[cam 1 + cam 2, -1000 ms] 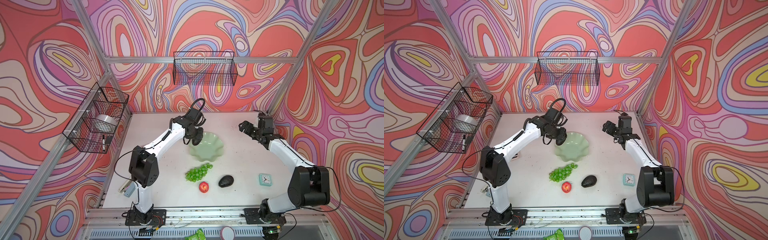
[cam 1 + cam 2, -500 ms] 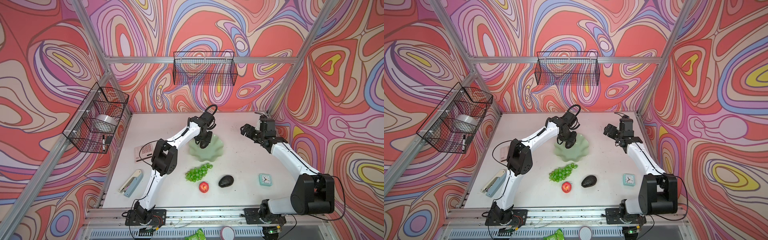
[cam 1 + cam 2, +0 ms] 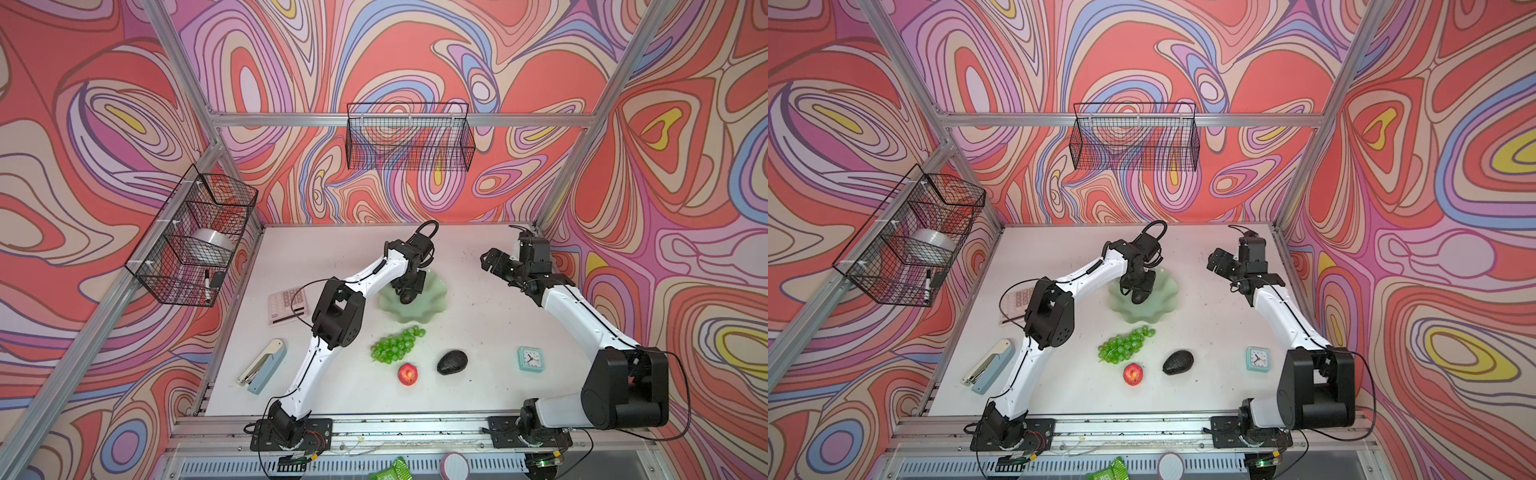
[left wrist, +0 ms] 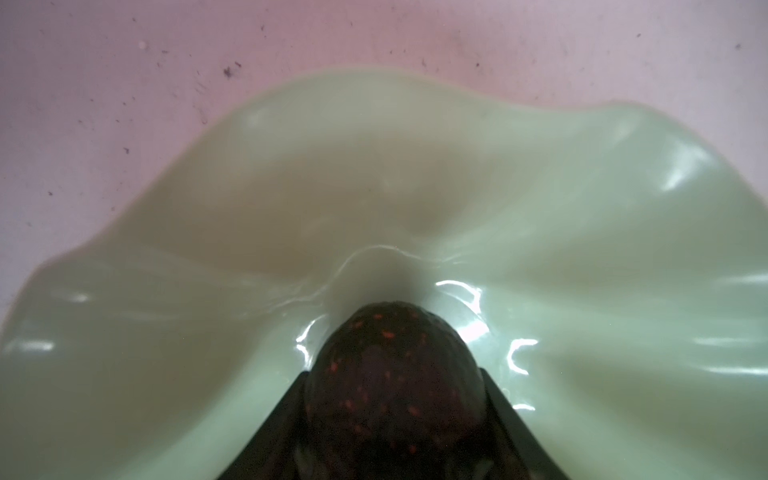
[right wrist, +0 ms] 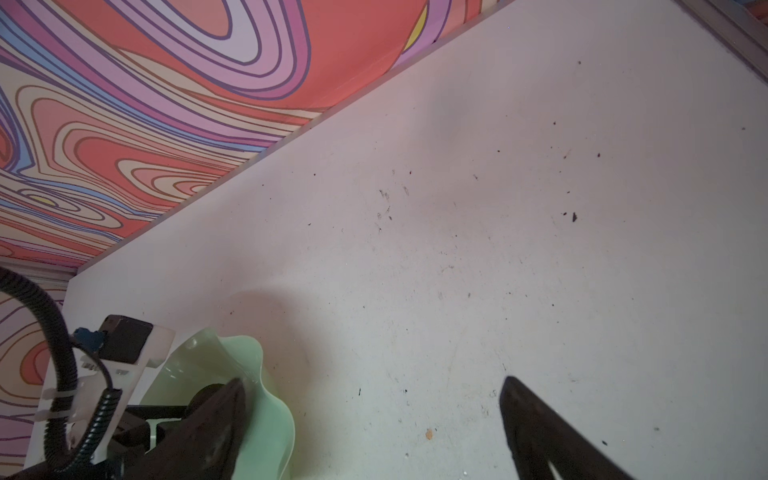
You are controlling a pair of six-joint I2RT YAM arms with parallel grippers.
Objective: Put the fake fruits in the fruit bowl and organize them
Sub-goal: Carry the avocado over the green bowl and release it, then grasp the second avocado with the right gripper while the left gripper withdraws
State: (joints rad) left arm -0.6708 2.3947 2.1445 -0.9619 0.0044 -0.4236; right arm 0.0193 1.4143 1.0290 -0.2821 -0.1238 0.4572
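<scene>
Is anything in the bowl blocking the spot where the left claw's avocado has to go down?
Nothing visible does. The left claw holds the avocado over the fruit bowl, whose visible inside is bare. The grapes, apple and second avocado lie on the table outside it.

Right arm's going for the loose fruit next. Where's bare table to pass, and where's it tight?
Bare: table between the fruit bowl and right arm, down to the clock; also the strip behind the bowl. Crowded: grapes, apple and avocado cluster before the bowl; the left gripper holds another avocado over it.
</scene>
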